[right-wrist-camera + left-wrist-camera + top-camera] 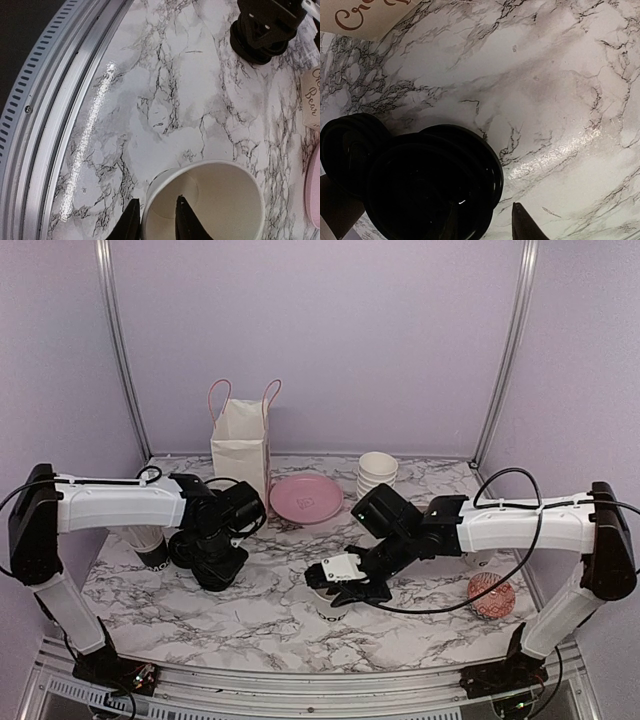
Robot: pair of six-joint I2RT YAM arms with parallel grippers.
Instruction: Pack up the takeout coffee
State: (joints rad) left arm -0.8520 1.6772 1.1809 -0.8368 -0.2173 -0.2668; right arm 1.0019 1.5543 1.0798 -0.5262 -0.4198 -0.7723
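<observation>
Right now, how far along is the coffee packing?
Done: nothing visibly; inside of the white paper bag with pink handles is hidden. In hand: right tool straddles the rim of a lidless white paper cup; left tool is over the stacked round black plastic lids. Left: lidding the cup, bagging it.

Left arm stretched inward, left tool angled downward, right arm reaching inward and low, right tool pointing down, fingers narrowly parted.

Cup cropped at bottom edge
</observation>
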